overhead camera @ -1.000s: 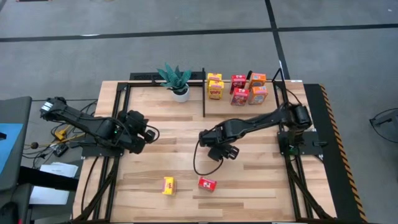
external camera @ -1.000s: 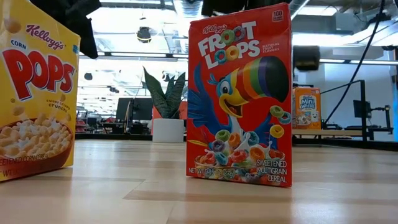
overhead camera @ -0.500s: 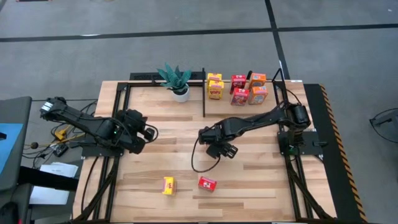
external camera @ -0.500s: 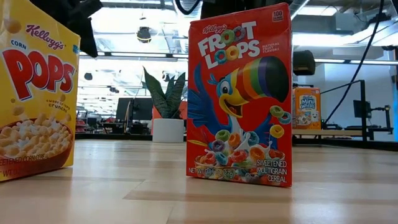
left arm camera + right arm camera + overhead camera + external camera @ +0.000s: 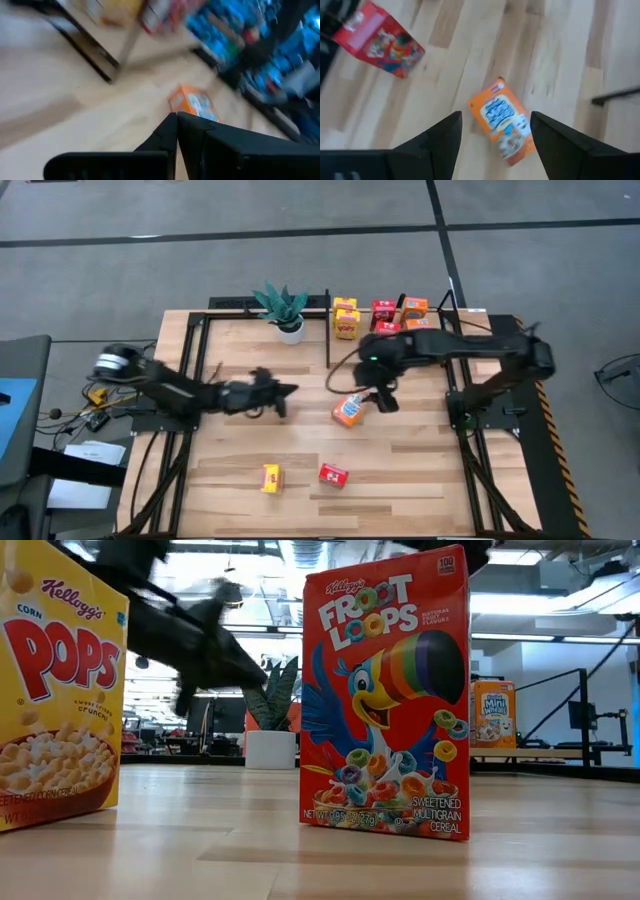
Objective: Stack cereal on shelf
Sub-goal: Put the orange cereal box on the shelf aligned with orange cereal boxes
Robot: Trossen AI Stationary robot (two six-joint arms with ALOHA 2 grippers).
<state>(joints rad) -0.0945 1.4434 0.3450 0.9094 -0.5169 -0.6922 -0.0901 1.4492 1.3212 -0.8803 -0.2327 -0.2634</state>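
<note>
- While the right gripper [image 5: 385, 398] is hovering right of centre in the high view, its jaws are standing apart, gripping a box.
- An orange cereal box [image 5: 348, 410] is held between them, clear of the table [image 5: 420, 470].
- The left gripper [image 5: 283, 394], pinched together, is reaching centre-left.
- Other boxes are sitting on the shelf [image 5: 440, 355], upper right.
</note>
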